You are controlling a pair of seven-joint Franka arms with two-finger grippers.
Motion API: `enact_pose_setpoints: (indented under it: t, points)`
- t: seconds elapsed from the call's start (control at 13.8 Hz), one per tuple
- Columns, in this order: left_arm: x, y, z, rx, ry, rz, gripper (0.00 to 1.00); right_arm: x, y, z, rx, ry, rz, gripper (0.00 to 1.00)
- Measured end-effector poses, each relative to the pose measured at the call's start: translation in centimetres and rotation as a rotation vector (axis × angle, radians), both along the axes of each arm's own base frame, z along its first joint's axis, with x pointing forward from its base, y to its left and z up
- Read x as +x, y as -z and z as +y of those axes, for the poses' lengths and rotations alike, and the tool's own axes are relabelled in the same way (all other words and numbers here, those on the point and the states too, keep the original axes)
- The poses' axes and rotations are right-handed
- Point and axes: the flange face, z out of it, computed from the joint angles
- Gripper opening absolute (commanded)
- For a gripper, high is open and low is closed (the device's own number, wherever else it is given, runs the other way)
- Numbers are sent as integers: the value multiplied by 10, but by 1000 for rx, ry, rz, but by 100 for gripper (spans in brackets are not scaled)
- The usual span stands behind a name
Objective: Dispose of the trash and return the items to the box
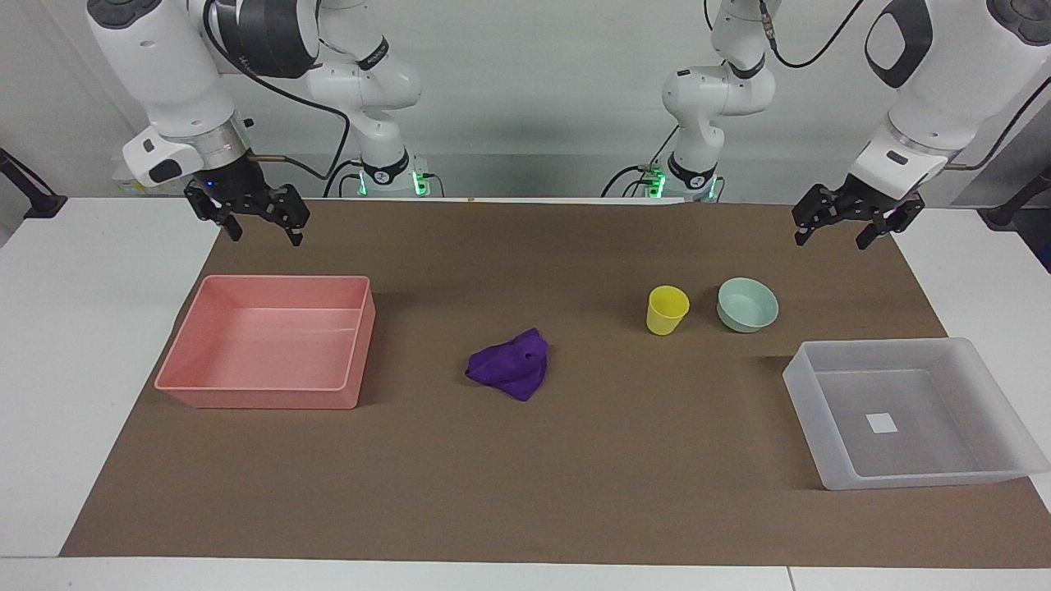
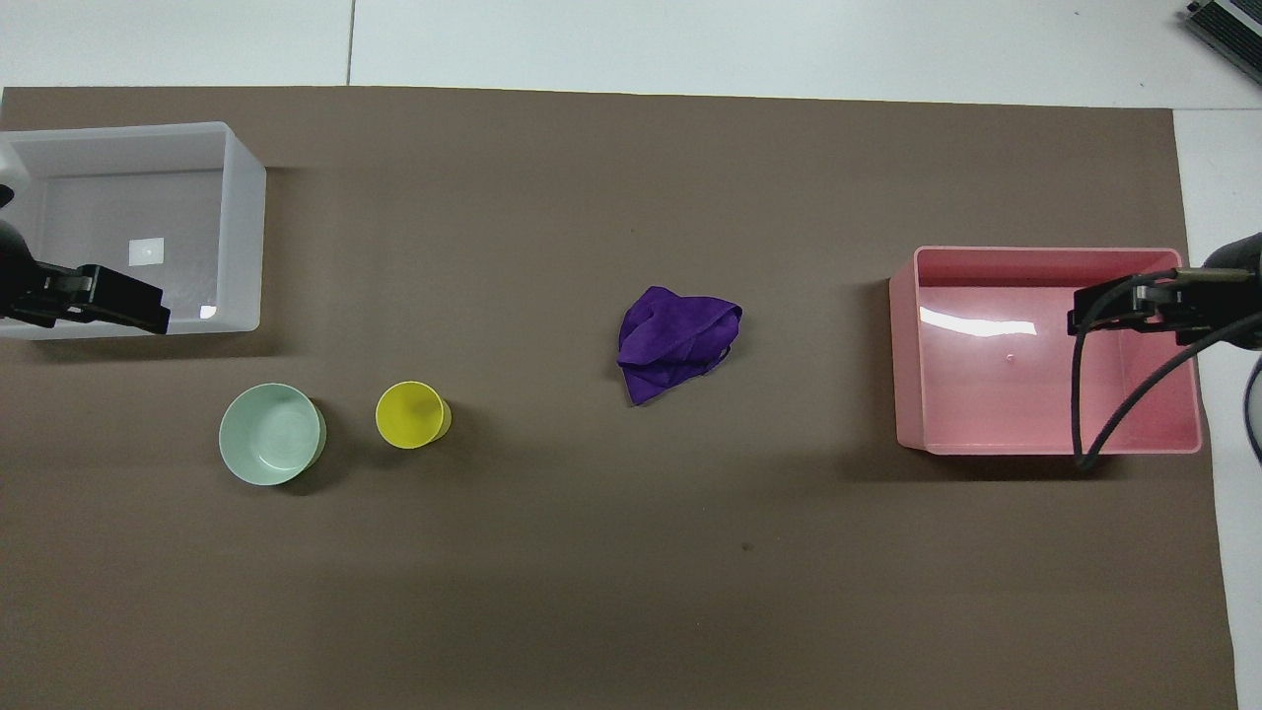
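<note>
The purple rag lies crumpled on the brown mat at mid-table, and shows in the overhead view. The yellow cup stands upright beside the mint-green bowl, toward the left arm's end. The frosted box sits farther from the robots than the bowl, empty but for its white sticker. My left gripper hangs open and empty in the air over the mat at that end. My right gripper hangs open and empty over the mat at the other end.
An empty pink tray sits toward the right arm's end, below the right gripper's cable in the overhead view. The brown mat covers most of the white table.
</note>
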Motion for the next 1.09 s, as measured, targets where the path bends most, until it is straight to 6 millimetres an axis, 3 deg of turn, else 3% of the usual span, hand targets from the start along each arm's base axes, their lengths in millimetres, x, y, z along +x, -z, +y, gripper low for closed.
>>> enact_pose_setpoints:
  t: [0.36, 0.72, 0.94, 1.09]
  points:
    - [-3, 5, 10, 2, -19, 41, 100, -2, 9, 28, 1, -46, 6, 100]
    - [-9, 43, 64, -2, -108, 138, 100, -2, 17, 30, 4, -50, -39, 100]
    - [-17, 90, 61, -9, -106, 225, 100, -3, 33, 51, 8, -66, -74, 100]
    - [-23, 128, 59, -21, -107, 268, 100, -3, 42, 81, 16, -57, -101, 100]
